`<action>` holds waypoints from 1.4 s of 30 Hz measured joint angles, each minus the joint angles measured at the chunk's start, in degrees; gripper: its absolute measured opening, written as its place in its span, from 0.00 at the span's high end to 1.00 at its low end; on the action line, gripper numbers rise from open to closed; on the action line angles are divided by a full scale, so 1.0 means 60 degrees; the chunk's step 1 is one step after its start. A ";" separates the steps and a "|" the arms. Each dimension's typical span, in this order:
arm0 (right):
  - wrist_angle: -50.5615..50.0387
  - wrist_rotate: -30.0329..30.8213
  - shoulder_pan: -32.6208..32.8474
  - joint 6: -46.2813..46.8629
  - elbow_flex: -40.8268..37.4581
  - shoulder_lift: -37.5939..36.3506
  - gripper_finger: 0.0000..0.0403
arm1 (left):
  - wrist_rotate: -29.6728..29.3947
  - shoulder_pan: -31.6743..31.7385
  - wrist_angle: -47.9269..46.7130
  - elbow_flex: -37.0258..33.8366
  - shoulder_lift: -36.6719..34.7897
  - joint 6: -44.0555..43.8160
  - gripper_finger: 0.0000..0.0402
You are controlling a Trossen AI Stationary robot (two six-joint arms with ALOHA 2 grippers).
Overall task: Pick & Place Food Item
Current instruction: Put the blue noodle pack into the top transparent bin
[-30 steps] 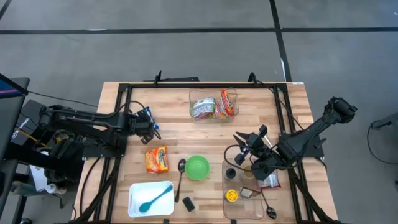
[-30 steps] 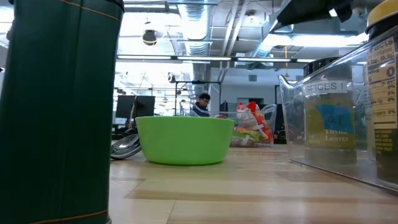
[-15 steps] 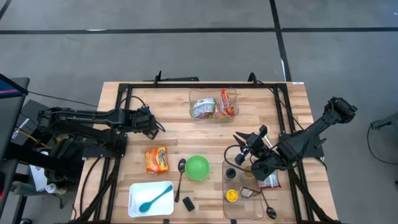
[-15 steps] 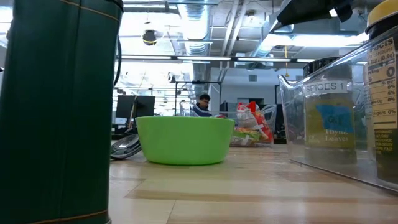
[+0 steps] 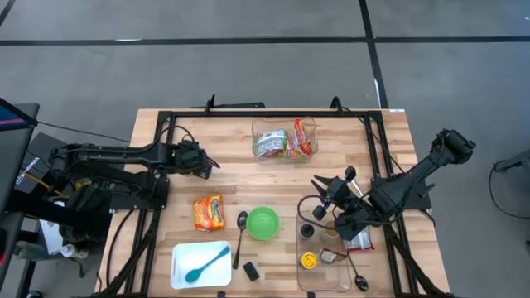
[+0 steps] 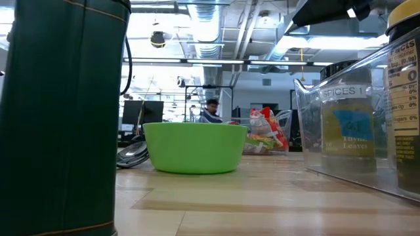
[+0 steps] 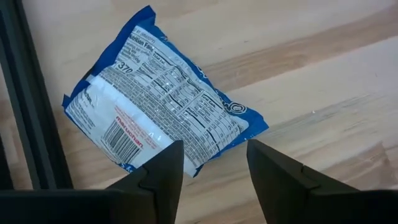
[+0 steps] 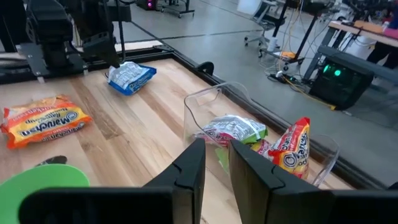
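Observation:
A blue and white noodle packet (image 7: 158, 109) lies flat on the wooden table near its left side, printed back up; the right wrist view shows the same packet (image 8: 132, 76). My left gripper (image 7: 210, 163) (image 5: 204, 162) hangs over the packet's edge, pointing steeply down. It is open with nothing between its fingers; whether a fingertip touches the packet I cannot tell. My right gripper (image 8: 216, 163) (image 5: 325, 185) waits above the table's right half, its fingers a narrow gap apart and empty. An orange noodle packet (image 5: 209, 212) lies flat near the green bowl (image 5: 262, 223).
A clear bin (image 5: 284, 141) with food packets stands at the far middle. A metal spoon (image 5: 241, 234), a white tray (image 5: 186, 274) with a teal spoon and a clear spice bin (image 5: 327, 252) lie toward the near edge. The black frame rail (image 7: 28, 112) runs beside the blue packet.
My left arm has stayed nearly in place but its wrist has rolled, so the gripper now stands turned over the blue packet. My right arm has kept still.

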 joint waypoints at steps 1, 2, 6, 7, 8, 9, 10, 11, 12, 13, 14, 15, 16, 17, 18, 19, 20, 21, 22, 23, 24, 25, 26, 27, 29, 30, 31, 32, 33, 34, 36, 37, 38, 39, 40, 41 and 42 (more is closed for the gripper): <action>0.0000 -0.0002 0.0000 -0.0129 0.0000 0.0000 0.84 | -0.0001 0.0000 0.0004 0.0000 0.0000 -0.0101 0.57; 0.0000 0.0001 0.0004 -0.0255 0.0000 0.0000 0.84 | -0.0001 -0.0007 -0.0002 0.0000 0.0000 -0.0221 0.57; -0.0004 0.0002 0.0004 -0.0722 0.0000 0.0000 0.84 | -0.0026 -0.0018 0.0004 0.0000 0.0000 -0.0776 0.58; -0.0004 0.0002 -0.0007 -0.0865 0.0002 0.0000 0.84 | -0.0062 -0.0018 0.0007 0.0000 0.0000 -0.0930 0.59; 0.0001 0.0002 -0.0035 -0.1001 0.0000 0.0000 0.84 | -0.0104 -0.0018 0.0004 0.0000 0.0000 -0.1018 0.59; 0.0011 0.0002 -0.0074 -0.1105 0.0004 0.0000 0.84 | -0.0150 -0.0018 0.0007 0.0000 0.0000 -0.1117 0.59; 0.0013 0.0000 -0.0113 -0.1163 0.0000 0.0000 0.84 | -0.0198 -0.0018 0.0002 0.0000 0.0000 -0.1175 0.60; 0.0024 0.0002 -0.0169 -0.1264 0.0000 0.0000 0.84 | -0.0234 -0.0018 0.0024 -0.0011 0.0000 -0.1192 0.60; 0.0033 0.0002 -0.0231 -0.1369 0.0004 0.0000 0.84 | -0.0256 -0.0018 0.0137 -0.0072 0.0000 -0.1195 0.60; 0.0038 0.0002 -0.0299 -0.1468 0.0002 0.0000 0.84 | -0.0256 -0.0018 0.0311 -0.0181 0.0000 -0.1197 0.60; 0.0060 0.0002 -0.0382 -0.1553 0.0002 0.0000 0.84 | -0.0263 -0.0018 0.0510 -0.0343 0.0000 -0.1198 0.60; 0.0068 0.0002 -0.0463 -0.1617 0.0000 0.0000 0.84 | -0.0256 -0.0018 0.0715 -0.0503 0.0000 -0.1201 0.60; 0.0066 0.0002 -0.0552 -0.1642 0.0000 0.0000 0.84 | -0.0256 -0.0018 0.0926 -0.0641 0.0000 -0.1201 0.60; 0.0066 0.0002 -0.0642 -0.1641 0.0003 0.0000 0.84 | -0.0259 -0.0018 0.1124 -0.0766 0.0004 -0.1201 0.60; 0.0066 0.0002 -0.0741 -0.1644 0.0003 0.0000 0.84 | -0.0259 -0.0018 0.1304 -0.0883 0.0001 -0.1216 0.60; 0.0066 0.0002 -0.0831 -0.1644 0.0003 0.0000 0.84 | -0.0257 -0.0018 0.1422 -0.0984 0.0004 -0.1273 0.60; 0.0066 0.0002 -0.0911 -0.1644 0.0000 0.0000 0.84 | -0.0250 -0.0018 0.1440 -0.1046 0.0004 -0.1403 0.61; 0.0066 0.0002 -0.0985 -0.1644 0.0000 0.0000 0.84 | -0.0233 -0.0018 0.1447 -0.1095 0.0004 -0.1504 0.61; 0.0066 0.0002 -0.1053 -0.1641 0.0000 0.0000 0.84 | -0.0182 -0.0018 0.1436 -0.1122 0.0004 -0.1601 0.61; 0.0066 0.0002 -0.1109 -0.1638 0.0000 0.0000 0.84 | -0.0136 -0.0018 0.1386 -0.1129 0.0004 -0.1665 0.62; 0.0063 0.0002 -0.1153 -0.1638 0.0000 0.0000 0.84 | -0.0075 -0.0018 0.1346 -0.1129 0.0004 -0.1675 0.62; 0.0062 0.0002 -0.1193 -0.1637 0.0000 0.0000 0.84 | -0.0003 -0.0018 0.1339 -0.1129 0.0004 -0.1685 0.63; 0.0062 0.0002 -0.1198 -0.1639 0.0000 0.0000 0.84 | 0.0018 -0.0018 0.1316 -0.1129 0.0004 -0.1693 0.63; 0.0062 0.0002 -0.1198 -0.1637 0.0000 0.0000 0.84 | 0.0021 -0.0018 0.1288 -0.1129 0.0004 -0.1697 0.64; 0.0062 0.0002 -0.1190 -0.1637 0.0000 0.0000 0.84 | 0.0083 -0.0018 0.1290 -0.1129 0.0004 -0.1726 0.65; 0.0062 0.0002 -0.1169 -0.1633 0.0000 0.0000 0.84 | 0.0174 -0.0018 0.1304 -0.1129 0.0004 -0.1729 0.65; 0.0062 0.0002 -0.1162 -0.1633 0.0000 0.0000 0.84 | 0.0358 -0.0018 0.1352 -0.1129 0.0004 -0.1730 0.66; 0.0062 0.0002 -0.1162 -0.1633 0.0000 0.0000 0.84 | 0.0582 -0.0018 0.1426 -0.1129 0.0004 -0.1714 0.66; 0.0062 0.0002 -0.1162 -0.1633 0.0000 0.0000 0.84 | 0.0794 -0.0018 0.1485 -0.1129 0.0004 -0.1694 0.66; 0.0062 0.0002 -0.1162 -0.1632 0.0001 0.0000 0.84 | 0.0946 -0.0018 0.1489 -0.1129 0.0000 -0.1691 0.67; 0.0062 0.0002 -0.1162 -0.1610 0.0000 0.0000 0.84 | 0.1084 -0.0022 0.1419 -0.1129 0.0003 -0.1686 0.68; 0.0062 0.0002 -0.1162 -0.1608 0.0000 0.0000 0.84 | 0.1081 -0.0018 0.1366 -0.1129 0.0000 -0.1686 0.68; 0.0062 0.0002 -0.1162 -0.1608 0.0000 0.0000 0.84 | 0.1081 -0.0018 0.1297 -0.1129 0.0000 -0.1689 0.68; 0.0062 0.0002 -0.1162 -0.1608 0.0000 0.0000 0.84 | 0.1081 -0.0018 0.1218 -0.1129 0.0000 -0.1735 0.69; 0.0062 0.0002 -0.1162 -0.1608 0.0000 0.0000 0.84 | 0.1081 -0.0018 0.1123 -0.1129 0.0001 -0.1843 0.69; 0.0062 0.0002 -0.1162 -0.1608 0.0002 0.0000 0.84 | 0.1081 -0.0018 0.1015 -0.1129 0.0002 -0.1935 0.70; 0.0062 0.0002 -0.1162 -0.1608 0.0000 0.0000 0.84 | 0.1081 -0.0018 0.0895 -0.1129 0.0001 -0.1982 0.71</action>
